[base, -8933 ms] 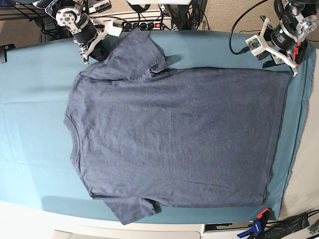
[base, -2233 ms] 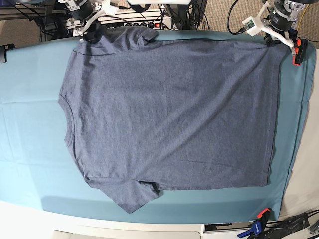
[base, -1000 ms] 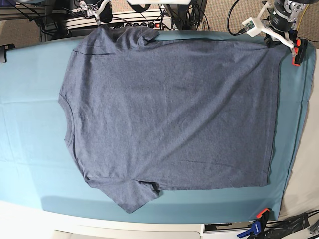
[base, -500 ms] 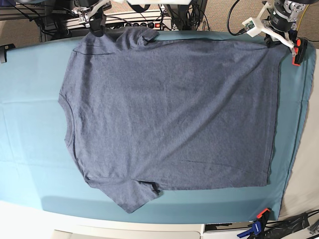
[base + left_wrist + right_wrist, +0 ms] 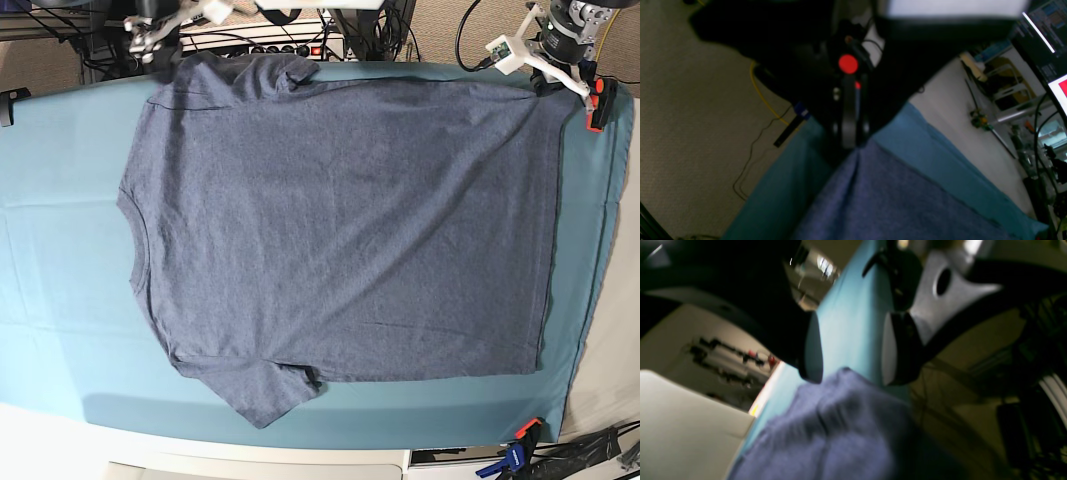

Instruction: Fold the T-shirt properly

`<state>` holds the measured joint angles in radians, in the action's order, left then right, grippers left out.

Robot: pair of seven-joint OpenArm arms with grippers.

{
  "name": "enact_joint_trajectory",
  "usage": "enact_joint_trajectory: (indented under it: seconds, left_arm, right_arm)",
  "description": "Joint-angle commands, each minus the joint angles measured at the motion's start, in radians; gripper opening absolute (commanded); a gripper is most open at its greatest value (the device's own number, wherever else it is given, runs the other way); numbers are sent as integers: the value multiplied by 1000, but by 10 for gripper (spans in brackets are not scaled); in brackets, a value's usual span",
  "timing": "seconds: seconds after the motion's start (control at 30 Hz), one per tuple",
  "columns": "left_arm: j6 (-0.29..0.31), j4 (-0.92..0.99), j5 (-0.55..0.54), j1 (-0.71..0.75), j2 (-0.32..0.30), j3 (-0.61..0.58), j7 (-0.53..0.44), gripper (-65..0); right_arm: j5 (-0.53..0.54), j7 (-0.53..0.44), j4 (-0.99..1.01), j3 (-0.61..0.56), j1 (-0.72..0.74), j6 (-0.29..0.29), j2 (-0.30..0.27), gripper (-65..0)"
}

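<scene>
Two grippers, opposite states. Near edge of the table: one sleeve of the T-shirt (image 5: pixel 340 230) lay flat, slightly creased at the armpit, with teal cloth (image 5: pixel 60 260) bare around it. Shirt was spread face-down across the middle, collar toward my right arm's side, hem toward my left; no lettering showing. At the far edge, my left gripper (image 5: pixel 849 141) was pinched tight on the far hem corner, fabric running into a ridge up to the fingertips. My right gripper (image 5: pixel 851 350) stood wide apart just above the far sleeve, holding nothing; the sleeve bunched below the pads (image 5: pixel 812 350), not between them.

Risks, judged from this: only one corner gripped, so any pull from my left side alone would likely skew the shirt and drag the hem off the far edge. Right jaws closing on that bunch could catch a doubled layer, or miss, and the fold would come out crooked. Far sleeve sat close to the table edge; it might slip over.
</scene>
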<state>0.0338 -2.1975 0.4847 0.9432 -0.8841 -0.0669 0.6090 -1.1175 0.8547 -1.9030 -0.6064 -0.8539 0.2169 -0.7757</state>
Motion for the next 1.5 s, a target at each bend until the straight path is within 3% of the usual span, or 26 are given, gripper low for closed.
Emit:
enact_joint_trajectory:
  seconds: [0.0, 0.07, 0.33, 0.67, 0.87, 1.03, 1.23, 1.4, 1.47]
  left_arm:
    - [-11, -16, 8, 2, -11, 6, -4, -650]
    - [-11, -16, 9, 1, -11, 6, -4, -650]
    - [-11, -16, 9, 1, -11, 6, -5, -650]
    - [-11, -16, 9, 1, -11, 6, -4, -650]
    - [-11, -16, 9, 1, -11, 6, -4, -650]
    - [-11, -16, 9, 1, -11, 6, -4, -650]
    - [-11, -16, 9, 1, -11, 6, -4, -650]
    - [-11, -16, 9, 1, -11, 6, -4, -650]
    - [-11, -16, 9, 1, -11, 6, -4, -650]
  right_arm:
    - [-14, -11, -13, 11, -10, 11, -8, -348]
    - [-16, -31, -13, 11, -8, 10, -8, -348]
    - [37, -68, -13, -48, 21, -103, -8, -348]
    - [48, -106, -13, -54, 76, -106, 0, -348]
    - [84, -132, -13, -54, 75, -154, 0, -350]
    - [85, -134, -13, -54, 76, -156, 0, -449]
    - [84, -160, -13, -54, 76, -154, 0, -646]
    - [67, -175, -14, -54, 76, -150, 0, -650]
    - [48, -173, -14, -54, 76, -119, 0, -650]
